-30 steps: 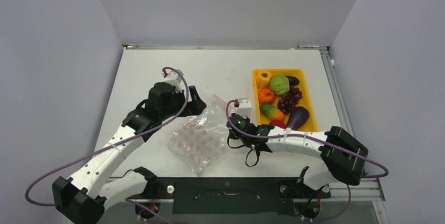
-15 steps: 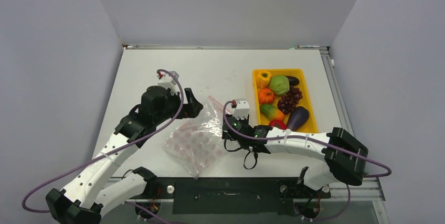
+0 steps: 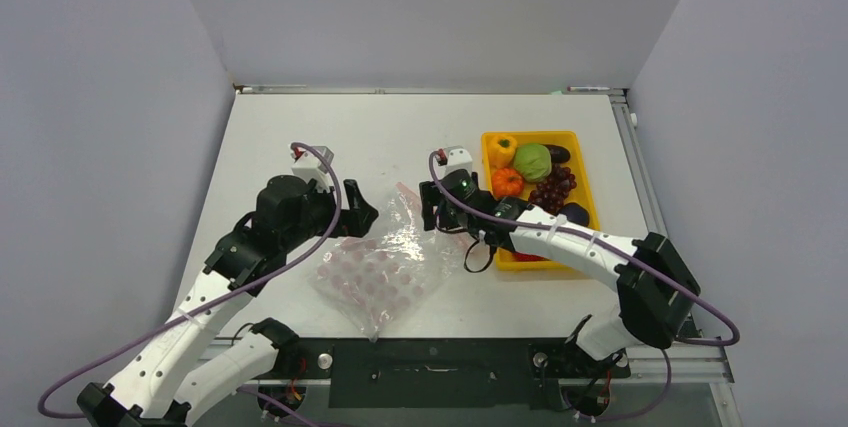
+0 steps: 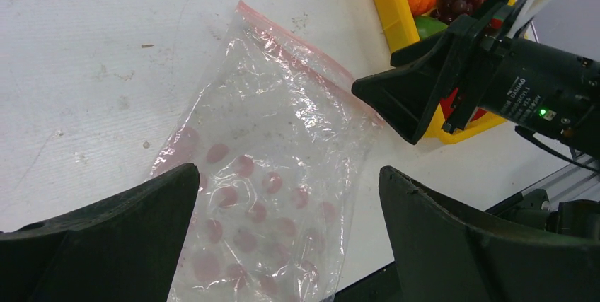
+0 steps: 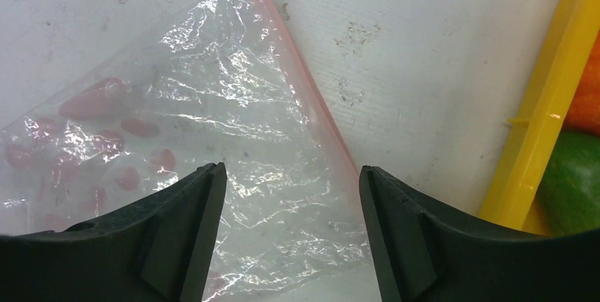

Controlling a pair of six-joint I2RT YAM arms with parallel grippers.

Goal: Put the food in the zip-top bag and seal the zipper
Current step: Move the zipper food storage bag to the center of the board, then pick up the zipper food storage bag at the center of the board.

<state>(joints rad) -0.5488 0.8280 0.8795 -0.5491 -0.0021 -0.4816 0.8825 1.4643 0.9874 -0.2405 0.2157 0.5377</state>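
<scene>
Right hand (image 5: 289, 175) has opened and shifted over the zip-top bag (image 3: 380, 262).

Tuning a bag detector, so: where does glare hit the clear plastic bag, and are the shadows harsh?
Right wrist: white glare streaks run across the creases of the clear crinkly pink-dotted plastic bag, partly washing out the film. Left wrist: milder glints near its mouth, dots still readable. Top external: even light, only faint soft shadows, small highlights on the bag.
</scene>
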